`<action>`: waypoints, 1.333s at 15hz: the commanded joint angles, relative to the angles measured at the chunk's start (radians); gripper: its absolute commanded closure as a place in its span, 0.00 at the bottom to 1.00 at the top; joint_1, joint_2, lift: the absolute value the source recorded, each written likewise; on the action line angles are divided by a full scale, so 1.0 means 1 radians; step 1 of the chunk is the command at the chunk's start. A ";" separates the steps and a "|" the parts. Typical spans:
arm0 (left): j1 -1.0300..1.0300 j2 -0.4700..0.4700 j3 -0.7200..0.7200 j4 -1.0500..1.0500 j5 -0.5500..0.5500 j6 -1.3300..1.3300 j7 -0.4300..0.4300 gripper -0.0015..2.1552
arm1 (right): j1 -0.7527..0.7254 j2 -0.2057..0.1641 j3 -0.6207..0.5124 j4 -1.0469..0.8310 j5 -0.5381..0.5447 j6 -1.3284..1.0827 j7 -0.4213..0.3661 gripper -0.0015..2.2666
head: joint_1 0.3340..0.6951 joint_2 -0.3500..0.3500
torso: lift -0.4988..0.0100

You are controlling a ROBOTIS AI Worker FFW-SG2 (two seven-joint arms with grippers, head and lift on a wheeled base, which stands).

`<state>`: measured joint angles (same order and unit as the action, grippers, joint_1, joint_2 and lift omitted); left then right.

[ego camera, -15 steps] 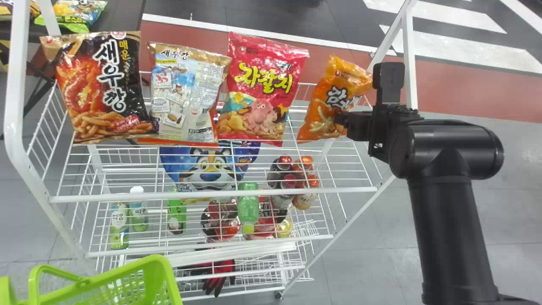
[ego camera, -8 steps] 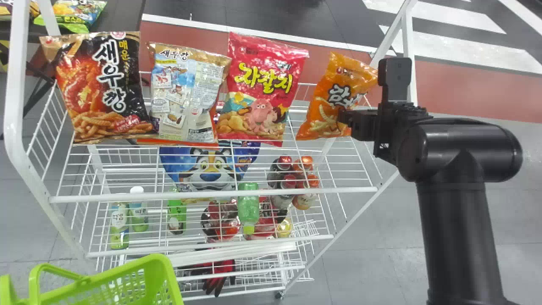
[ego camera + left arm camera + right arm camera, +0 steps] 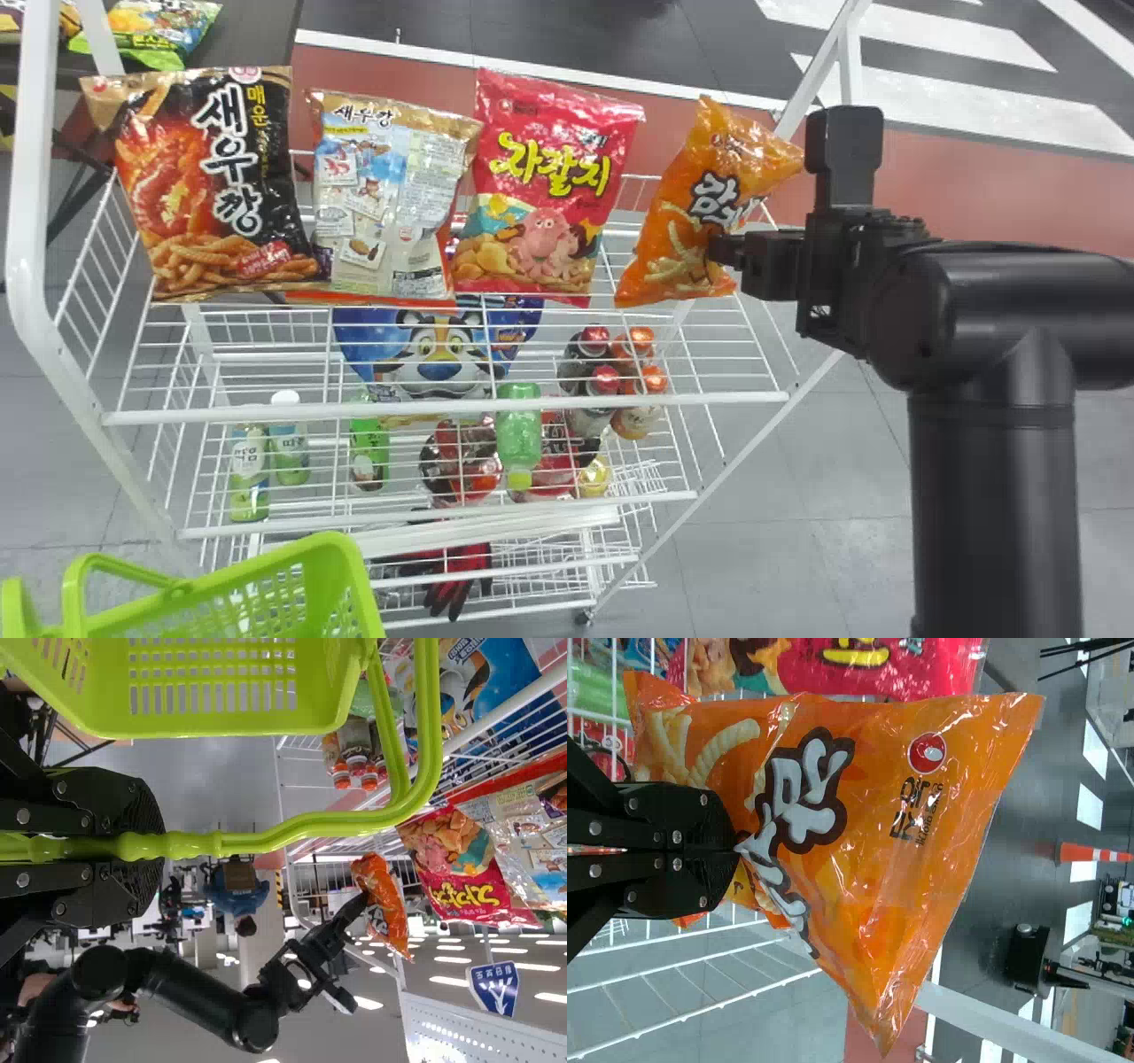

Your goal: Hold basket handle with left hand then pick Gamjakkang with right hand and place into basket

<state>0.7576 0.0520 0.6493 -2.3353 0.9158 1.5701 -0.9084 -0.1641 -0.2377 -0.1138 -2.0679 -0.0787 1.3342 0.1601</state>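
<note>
At the right end of a white wire rack, the right pincer is gripping the orange Gamjakkang bag by its right side. The bag is tilting, its top leaning right; whether its base is touching the top shelf, I cannot tell. To its left, three snack bags are standing in a row: red, silver-backed, then black and orange. Lower down, bottles are sitting. Closer to the robot, on its left, the left pincer is clamping the handle of a lime-green basket.
</note>
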 commanded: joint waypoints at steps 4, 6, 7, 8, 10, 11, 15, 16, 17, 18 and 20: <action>-0.003 -0.003 0.001 0.005 0.000 0.001 0.002 0.99 | 0.034 0.006 -0.012 -0.166 -0.064 0.224 0.001 0.99 | 1.00 0.14 | 0.94; -0.004 -0.003 0.000 0.005 0.000 0.001 0.002 0.99 | 0.060 0.015 -0.026 -0.221 -0.101 0.238 0.001 0.99 | 1.00 0.16 | 0.94; -0.004 -0.003 0.000 0.007 0.000 0.001 0.002 0.99 | 0.075 0.020 -0.044 -0.248 -0.144 0.238 0.001 0.99 | 1.00 0.17 | 0.94; -0.004 -0.001 0.000 0.007 0.000 0.001 0.003 0.99 | 0.086 0.023 -0.058 -0.276 -0.178 0.238 0.001 0.99 | 1.00 0.18 | 0.94; -0.004 -0.003 0.000 0.008 0.000 0.001 0.005 0.99 | 0.112 0.037 -0.076 -0.328 -0.242 0.238 0.001 0.99 | 1.00 0.22 | 0.94; -0.006 -0.003 0.000 0.010 0.000 0.001 0.005 0.99 | 0.126 0.040 -0.080 -0.353 -0.265 0.238 0.001 0.99 | 1.00 0.24 | 0.94; -0.006 -0.003 0.000 0.011 0.000 0.001 0.005 0.99 | 0.207 0.051 -0.098 -0.428 -0.391 0.238 0.001 0.99 | 1.00 0.33 | 0.94; -0.006 -0.003 0.000 0.011 0.000 0.001 0.002 0.99 | 0.236 0.055 -0.093 -0.451 -0.398 0.238 0.001 0.99 | 1.00 0.35 | 0.94; -0.006 -0.003 0.000 0.014 0.000 0.001 0.002 0.99 | 0.270 0.060 -0.095 -0.471 -0.437 0.238 0.001 0.99 | 1.00 0.37 | 0.94; -0.008 -0.003 0.000 0.014 0.000 0.001 0.002 0.99 | 0.299 0.061 -0.093 -0.489 -0.478 0.238 0.001 0.99 | 1.00 0.38 | 0.94; -0.012 -0.003 -0.005 0.021 0.000 0.001 0.002 0.99 | 0.348 0.061 -0.089 -0.514 -0.556 0.238 0.001 0.99 | 1.00 0.46 | 0.94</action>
<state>0.7484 0.0490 0.6476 -2.3186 0.9158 1.5701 -0.9066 0.1488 -0.1769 -0.2071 -2.5635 -0.5827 1.5702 0.1611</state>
